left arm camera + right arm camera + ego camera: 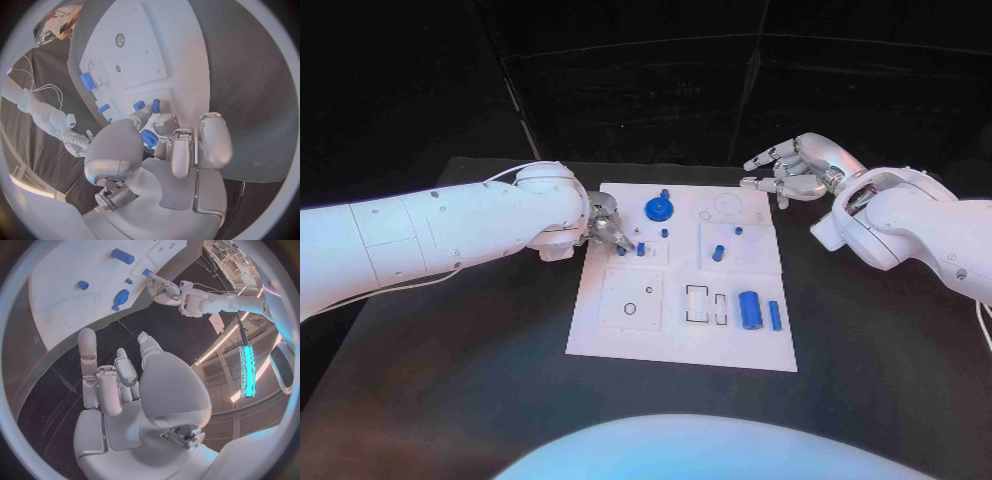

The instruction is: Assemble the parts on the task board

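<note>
At the left of the black table [473,340], the robot's left hand [606,228] reaches over the left edge of the white task board [625,335], its fingertips down among two small blue pegs [640,249] standing in the board. The left wrist view shows a fingertip touching or just beside one peg, but whether the hand actually pinches it cannot be told from these pictures.

Just right of that hand, a round blue knob-shaped part [658,208] sits near the board's far edge. Further right, two more small blue pieces [718,253] stand in the middle of the board, and nearer the robot a fat blue cylinder [750,309] lies beside a slim blue bar [775,314], next to empty rectangular slots [697,301].

At the far right, the right hand [788,172] hovers off the board's far-right corner, fingers loosely spread and holding nothing.

Most parts appear not yet seated, so the assembly looks to be in an early stage. The risk lies with the left hand: its fingers are crowded around closely spaced pegs, and a clumsy closing or lift could knock the neighbouring peg over or tilt the one being worked. The cylinder, lying on its side, could also roll if the board is nudged.
</note>
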Action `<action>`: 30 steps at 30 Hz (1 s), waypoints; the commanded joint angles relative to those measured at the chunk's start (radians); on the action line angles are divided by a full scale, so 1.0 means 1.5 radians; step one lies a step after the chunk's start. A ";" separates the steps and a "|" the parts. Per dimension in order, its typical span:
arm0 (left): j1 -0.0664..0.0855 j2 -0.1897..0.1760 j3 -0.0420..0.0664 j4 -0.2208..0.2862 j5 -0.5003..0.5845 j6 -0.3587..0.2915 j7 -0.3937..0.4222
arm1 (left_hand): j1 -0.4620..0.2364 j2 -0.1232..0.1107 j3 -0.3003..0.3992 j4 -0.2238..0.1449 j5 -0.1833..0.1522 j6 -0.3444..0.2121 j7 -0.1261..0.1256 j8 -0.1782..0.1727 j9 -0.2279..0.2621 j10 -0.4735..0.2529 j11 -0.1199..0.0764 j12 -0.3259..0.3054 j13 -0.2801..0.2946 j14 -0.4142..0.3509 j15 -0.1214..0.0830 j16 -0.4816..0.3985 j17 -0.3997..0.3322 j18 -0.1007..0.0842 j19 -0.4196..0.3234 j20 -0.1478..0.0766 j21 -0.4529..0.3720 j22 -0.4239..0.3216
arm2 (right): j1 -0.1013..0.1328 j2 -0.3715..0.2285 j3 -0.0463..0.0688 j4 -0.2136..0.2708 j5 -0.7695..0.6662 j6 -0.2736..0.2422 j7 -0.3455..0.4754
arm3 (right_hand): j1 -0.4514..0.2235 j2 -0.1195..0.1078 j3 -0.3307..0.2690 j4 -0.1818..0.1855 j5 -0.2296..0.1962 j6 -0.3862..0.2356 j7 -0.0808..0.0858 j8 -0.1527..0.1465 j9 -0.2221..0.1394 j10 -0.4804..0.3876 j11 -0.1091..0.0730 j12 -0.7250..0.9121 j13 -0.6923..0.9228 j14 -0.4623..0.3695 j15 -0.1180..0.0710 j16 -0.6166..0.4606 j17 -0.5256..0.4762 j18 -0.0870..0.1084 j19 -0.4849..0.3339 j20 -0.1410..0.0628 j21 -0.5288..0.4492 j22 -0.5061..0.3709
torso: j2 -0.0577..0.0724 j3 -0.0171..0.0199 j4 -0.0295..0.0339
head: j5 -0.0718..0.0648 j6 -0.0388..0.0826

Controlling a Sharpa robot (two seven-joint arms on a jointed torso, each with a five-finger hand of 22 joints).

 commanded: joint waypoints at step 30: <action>0.014 -0.044 0.008 0.045 0.085 -0.184 0.166 | 0.065 0.026 -0.175 0.046 0.001 -0.081 0.026 -0.006 -0.002 -0.089 0.020 -0.078 -0.121 0.062 0.011 -0.015 0.147 0.004 -0.015 0.004 -0.081 -0.086 | 0.001 -0.006 0.000 0.001 0.004 0.001 0.002 | -0.002 0.002 -0.005 0.001 0.003 -0.006 -0.001 0.002 -0.001 -0.005 -0.002 0.001 -0.002 0.035 -0.004 -0.003 0.017 0.005 -0.004 -0.002 -0.005 -0.002 | 0.000 0.0003 -0.0003 | -0.008 0.010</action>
